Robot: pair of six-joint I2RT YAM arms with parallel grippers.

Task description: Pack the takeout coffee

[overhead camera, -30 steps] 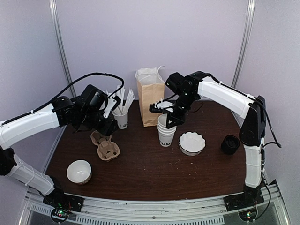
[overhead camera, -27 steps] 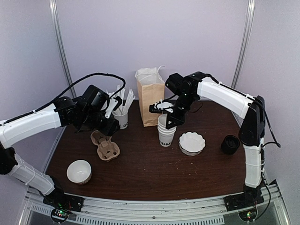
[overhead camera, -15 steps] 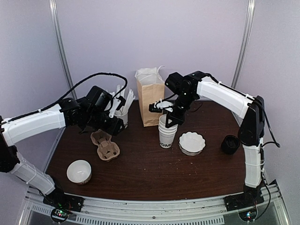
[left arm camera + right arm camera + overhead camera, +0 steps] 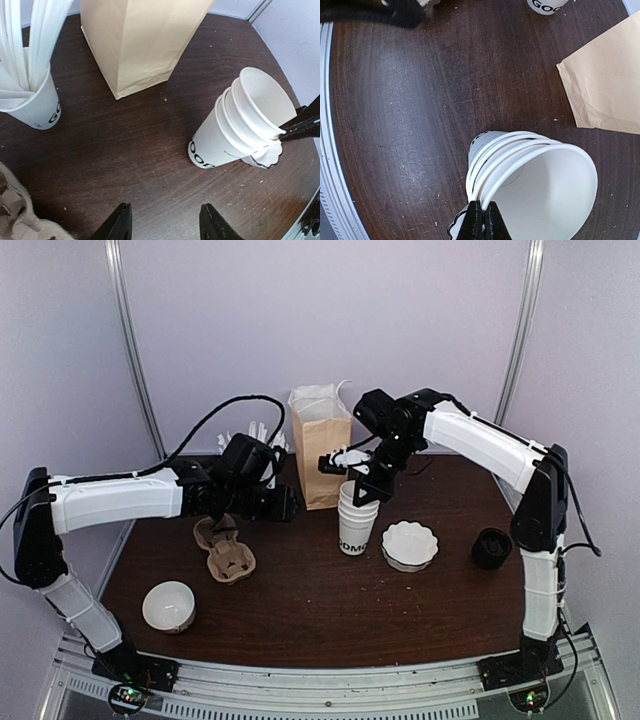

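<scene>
No lidded takeout coffee is in view. A stack of lidless white paper cups (image 4: 354,525) (image 4: 240,125) (image 4: 530,170) stands mid-table. My right gripper (image 4: 358,490) (image 4: 481,212) is shut, pinching the rim of the stack's top cup from above. In the wrist views the top cups lean out of the stack. My left gripper (image 4: 286,506) (image 4: 165,212) hangs open over bare table left of the stack, with nothing between its fingers (image 4: 120,222). The brown paper bag (image 4: 320,450) (image 4: 140,40) (image 4: 605,90) stands upright and open just behind the cups.
A cardboard cup carrier (image 4: 225,550) (image 4: 10,215) lies at the left, with a white cup of stirrers (image 4: 32,100) behind it. A white bowl (image 4: 168,605) sits front left, a fluted white bowl (image 4: 410,543) right of the stack, and stacked black lids (image 4: 491,548) far right.
My right gripper has closed on the top cup's rim. My left arm has swung right, from the stirrer cup toward the cup stack.
</scene>
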